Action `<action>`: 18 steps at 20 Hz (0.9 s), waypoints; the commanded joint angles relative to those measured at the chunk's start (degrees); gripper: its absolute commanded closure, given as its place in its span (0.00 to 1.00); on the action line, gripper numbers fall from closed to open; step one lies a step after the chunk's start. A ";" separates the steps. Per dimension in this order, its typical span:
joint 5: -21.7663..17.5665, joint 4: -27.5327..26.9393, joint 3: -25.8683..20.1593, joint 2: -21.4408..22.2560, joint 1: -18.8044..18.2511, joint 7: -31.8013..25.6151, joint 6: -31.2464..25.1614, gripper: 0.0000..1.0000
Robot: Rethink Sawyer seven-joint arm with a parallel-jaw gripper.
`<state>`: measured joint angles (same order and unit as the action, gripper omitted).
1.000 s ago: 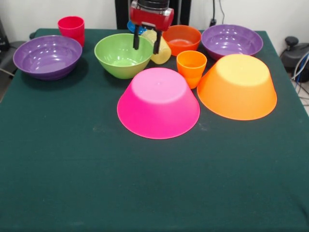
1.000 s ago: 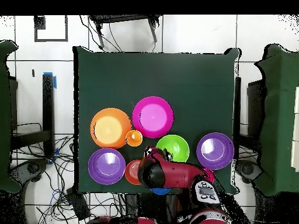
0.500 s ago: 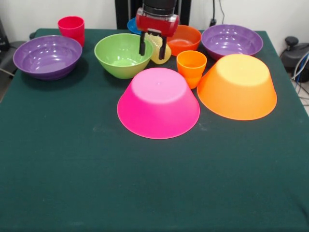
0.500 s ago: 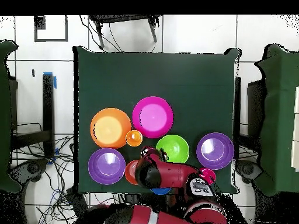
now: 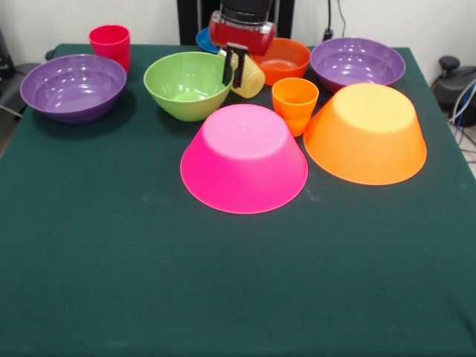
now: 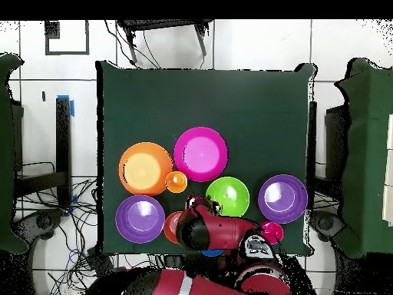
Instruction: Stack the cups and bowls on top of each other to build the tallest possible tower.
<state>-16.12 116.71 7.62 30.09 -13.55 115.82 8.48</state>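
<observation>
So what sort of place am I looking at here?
Most likely a robotics lab or test room. A red and black robot arm works at a table covered in dark green cloth and set with plastic bowls and cups, and loose cables trail over the tiled floor beside it.

A dark green cloth [image 5: 223,282] covers the table [image 6: 153,100]. The floor [image 6: 253,46] is white tile with dark grout — cables [image 6: 77,246] tangle at 8 o'clock, blue tape [image 6: 67,103] at 10. A black chair [image 6: 165,31] stands at 12 — white wall [image 5: 416,22] behind.
</observation>
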 commanded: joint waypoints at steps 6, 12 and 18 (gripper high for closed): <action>2.07 -5.66 -1.39 1.86 3.23 4.29 -7.50 1.00; 1.90 -4.98 -0.60 11.64 4.38 1.03 -18.61 1.00; 2.10 -8.69 -1.91 16.10 6.17 0.13 -27.22 1.00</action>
<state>-16.18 114.94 9.68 41.13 -9.27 115.82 -7.43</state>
